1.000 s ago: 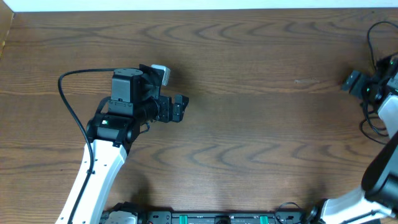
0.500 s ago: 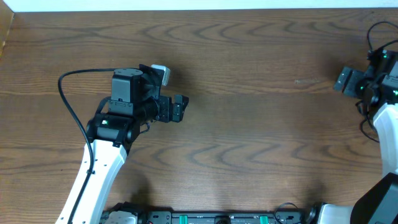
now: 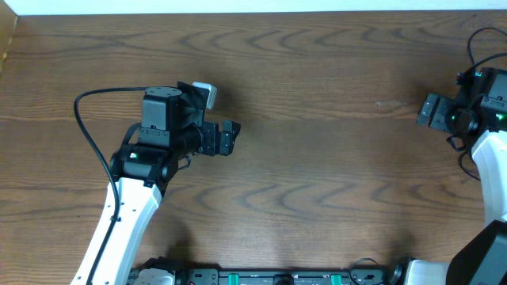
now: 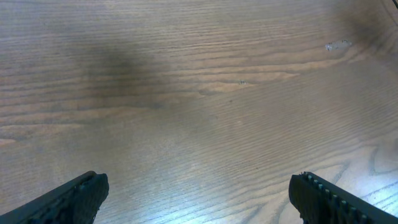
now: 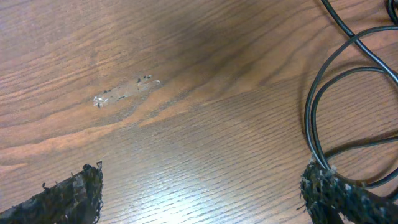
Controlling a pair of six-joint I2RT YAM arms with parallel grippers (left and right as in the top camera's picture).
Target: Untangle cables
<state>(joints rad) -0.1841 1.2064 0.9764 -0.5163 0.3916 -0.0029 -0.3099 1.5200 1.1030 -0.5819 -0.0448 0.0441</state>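
Loops of a thin black cord (image 5: 318,93) lie on the wooden table at the right of the right wrist view, running down beside my right gripper's right fingertip (image 5: 339,199). In the overhead view thin black loops (image 3: 465,157) show at the table's right edge beside the right arm. The white cord is not in view. My right gripper (image 5: 202,196) is open with bare wood between its fingers; overhead it (image 3: 429,111) sits near the right edge. My left gripper (image 3: 228,138) is open and empty over bare wood left of centre, also shown in the left wrist view (image 4: 199,199).
A pale scuff mark (image 5: 124,91) is on the wood ahead of the right gripper. A black wire (image 3: 87,127) arcs off the left arm. The table's far edge (image 3: 253,13) meets a white strip.
The right gripper has moved left, away from the table's right edge, and slightly nearer. The left arm has not moved.
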